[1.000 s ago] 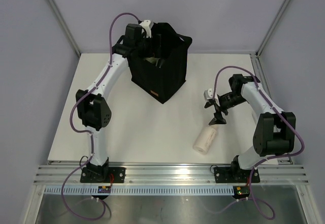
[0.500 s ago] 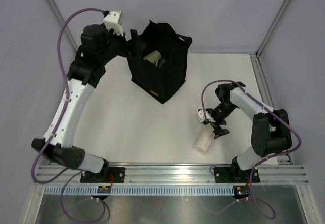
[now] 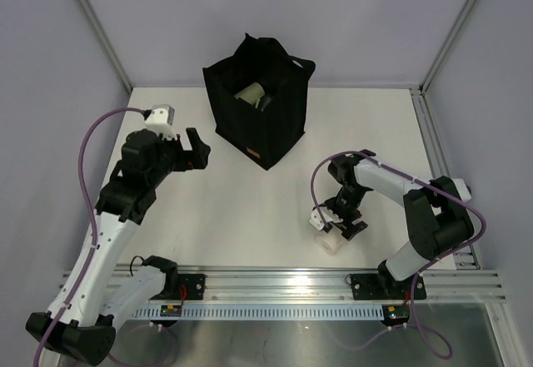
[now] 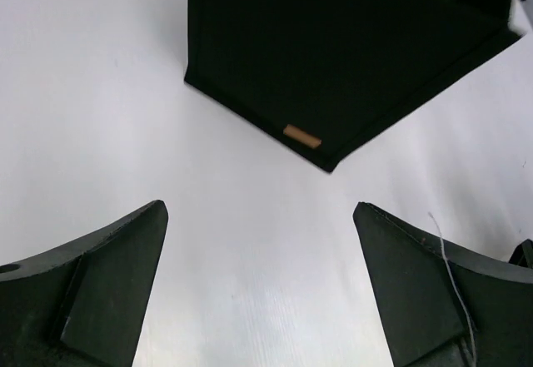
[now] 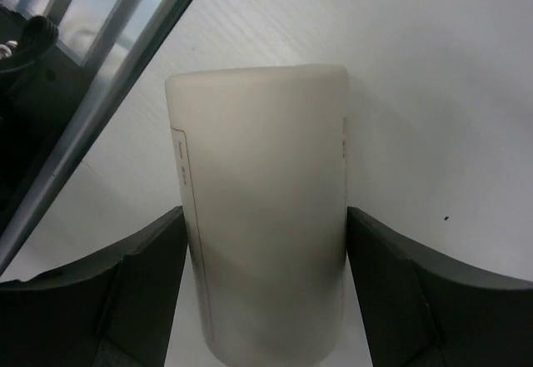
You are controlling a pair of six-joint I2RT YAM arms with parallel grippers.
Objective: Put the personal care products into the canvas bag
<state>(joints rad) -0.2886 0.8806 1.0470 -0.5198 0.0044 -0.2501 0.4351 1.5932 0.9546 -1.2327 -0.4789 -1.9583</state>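
Observation:
The black canvas bag [image 3: 258, 130] stands upright at the back centre, and a sage-green bottle [image 3: 250, 92] shows inside its open top. The bag's lower part with its tan label [image 4: 301, 136] also shows in the left wrist view. A cream bottle [image 3: 329, 240] lies on its side near the front edge at the right. My right gripper [image 3: 340, 227] is over it. In the right wrist view both fingers press the sides of the cream bottle [image 5: 262, 176]. My left gripper [image 3: 198, 152] is open and empty, left of the bag and above the table. A dark item also shows beside the sage-green bottle in the bag.
The white table [image 3: 241, 209] ends in a metal rail [image 3: 283, 284] at the front, just beyond the cream bottle; the rail also shows in the right wrist view [image 5: 125, 59]. Grey walls enclose the back and sides.
My left arm has swung back from the bag's top down to the left of the bag, gripper empty. My right gripper has come down over the cream bottle and closed on its sides.

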